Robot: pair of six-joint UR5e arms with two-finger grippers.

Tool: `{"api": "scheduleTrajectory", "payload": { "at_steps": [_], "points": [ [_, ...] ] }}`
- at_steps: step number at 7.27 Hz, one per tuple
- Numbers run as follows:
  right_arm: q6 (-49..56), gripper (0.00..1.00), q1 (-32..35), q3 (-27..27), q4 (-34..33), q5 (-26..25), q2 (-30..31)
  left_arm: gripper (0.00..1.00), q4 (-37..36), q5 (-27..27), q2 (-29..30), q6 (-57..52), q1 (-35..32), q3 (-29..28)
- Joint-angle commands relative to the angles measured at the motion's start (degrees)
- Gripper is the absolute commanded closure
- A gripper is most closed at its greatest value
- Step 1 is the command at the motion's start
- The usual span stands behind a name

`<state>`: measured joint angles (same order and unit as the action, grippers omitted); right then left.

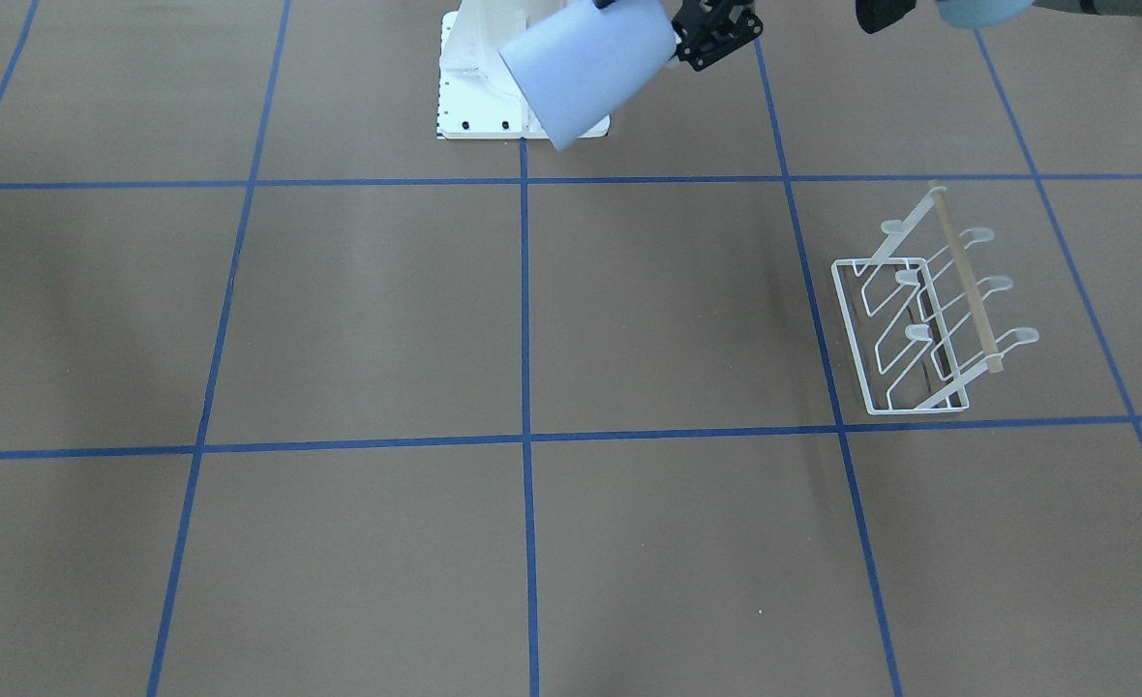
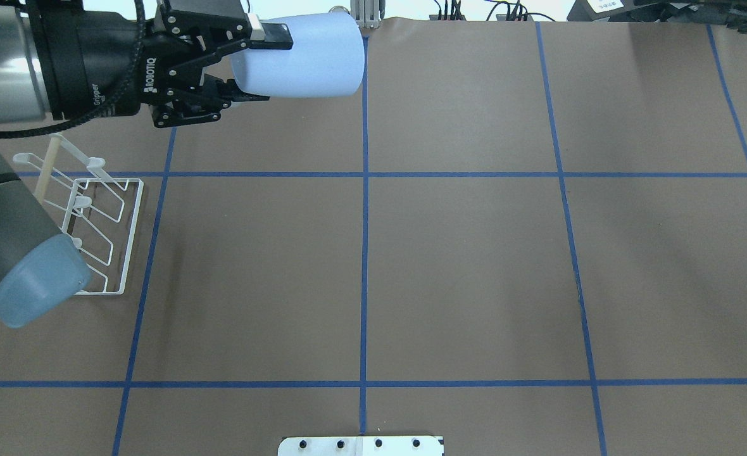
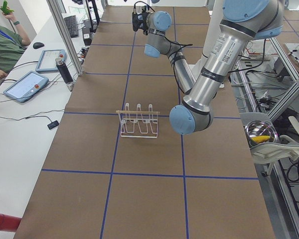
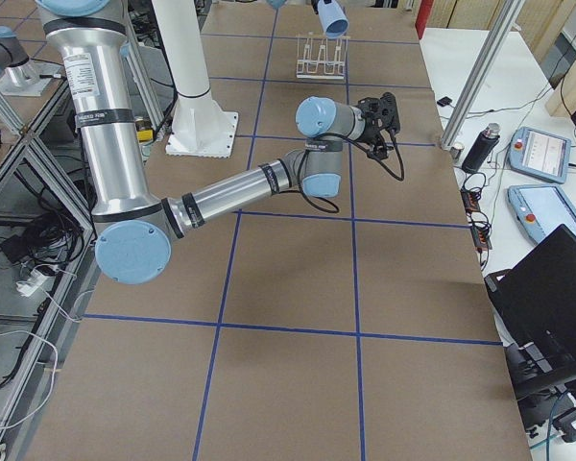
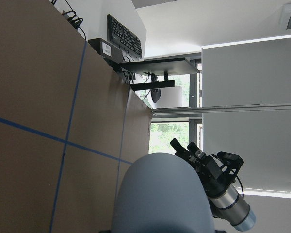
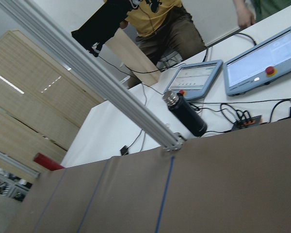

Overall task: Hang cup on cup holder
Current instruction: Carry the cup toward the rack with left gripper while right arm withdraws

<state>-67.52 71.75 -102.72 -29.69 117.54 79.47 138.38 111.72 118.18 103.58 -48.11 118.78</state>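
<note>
The light-blue cup is held in the air on its side by my left gripper, which is shut on its narrow end, near the table's far edge. It also shows in the front view and fills the bottom of the left wrist view. The cup holder, a white wire rack with a wooden bar, stands on the table at the left, apart from the cup and nearer the robot; it holds nothing. My right gripper is in the air, open and empty.
My left arm's elbow with its blue cap hangs over the rack's near corner. The robot's white base plate lies at mid-table on the robot's side. Tablets and a dark bottle lie on the side table beyond the edge.
</note>
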Motion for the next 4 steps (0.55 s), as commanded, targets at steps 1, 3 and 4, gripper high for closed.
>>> {"api": "scheduleTrajectory", "payload": {
  "at_steps": [1, 3, 4],
  "points": [
    [18.12, 0.00, 2.85, 0.06, -18.65, -6.43, -1.16, 1.00, -13.77, -0.01, -0.05, -13.08, -4.00, -0.03],
    [35.21, 0.00, 4.63, -0.11, -34.75, -5.40, -0.90, 1.00, -26.60, 0.51, -0.14, -23.89, -7.51, 0.66],
    [39.70, 0.00, 4.71, 1.45, -41.17, -2.96, -1.07, 1.00, -35.80, 2.43, -0.49, -30.13, -8.83, 1.88]
  ]
}}
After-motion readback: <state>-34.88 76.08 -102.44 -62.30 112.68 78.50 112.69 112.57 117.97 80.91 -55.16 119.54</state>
